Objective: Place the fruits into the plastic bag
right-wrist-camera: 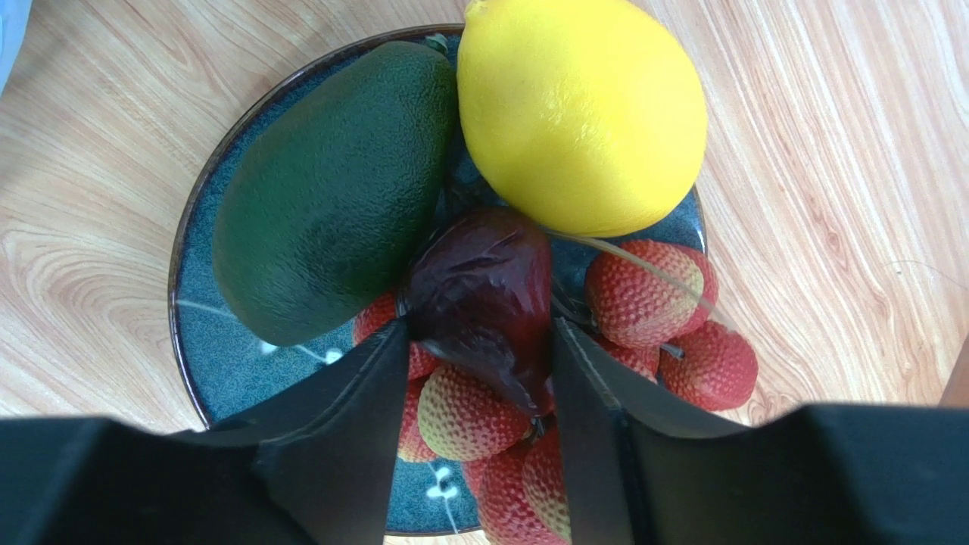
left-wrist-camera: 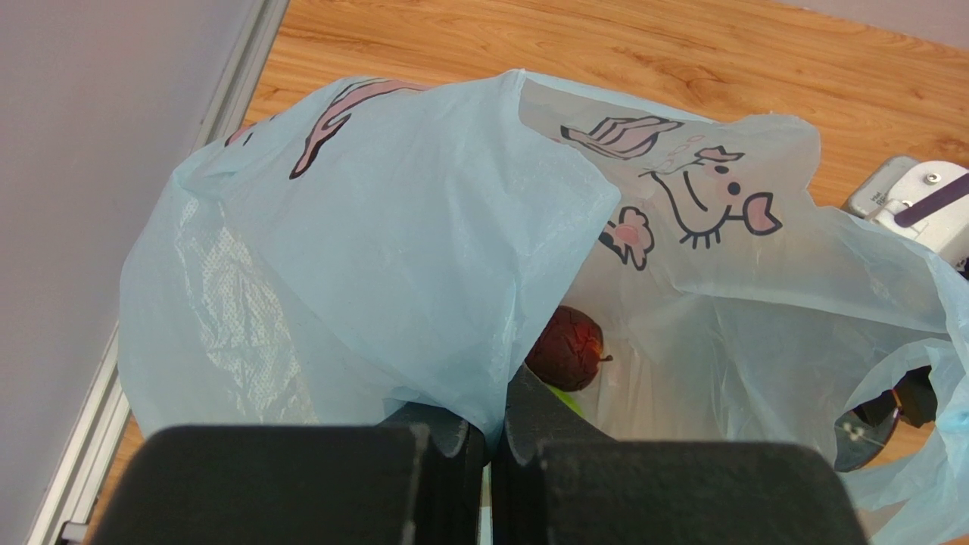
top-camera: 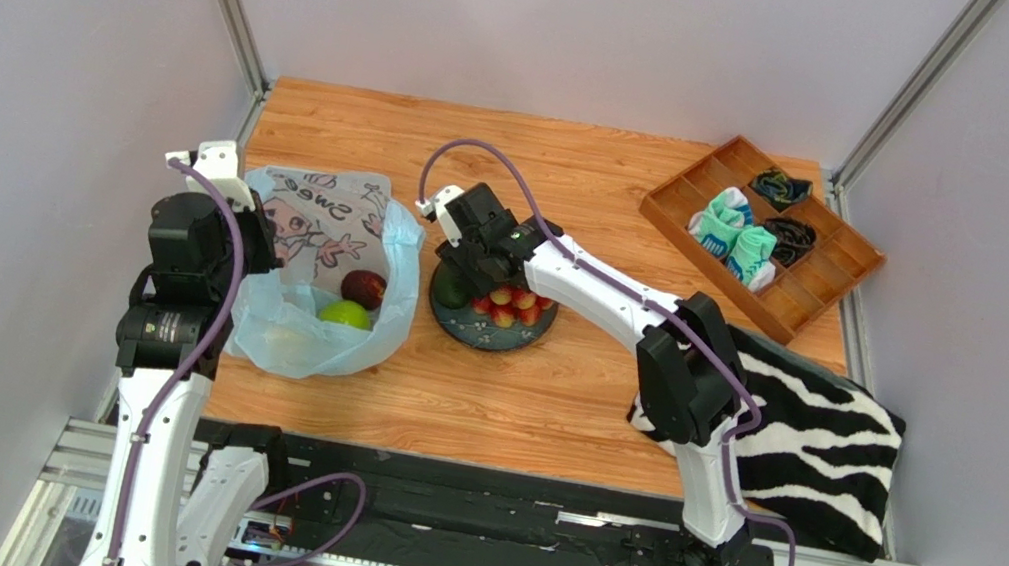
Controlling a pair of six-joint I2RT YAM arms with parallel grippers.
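**A:** At the left edge of the worktop, why does the plastic bag lie with its mouth agape?

**B:** The left fingers are clenched on a fold of its rim, pinching the thin film. That, I judge, holds the opening up and turned toward the plate. Inside lie a green apple and a dark red fruit, close together.

**A:** And the right fingers?

**B:** They hang low over the dark round plate, which stands just beside the bag. They flank a purple-red fruit and appear to meet both its sides. I read that as a grasp, though the fruit rests on the lychees and is not yet lifted.

**A:** Why that fruit?

**B:** Probably because it sits on top of the heap. The lemon and the dark green fruit crowd it at one end only, so both flanks are free.

**A:** The surface and the room?

**B:** The worktop is flat, matt and wood-grained. Plain pale walls stand on three sides, with metal posts in the far corners. At the far right a wooden divided tray holds folded socks. A zebra-striped cloth lies beneath the right arm's elbow. Neither belongs to the task.
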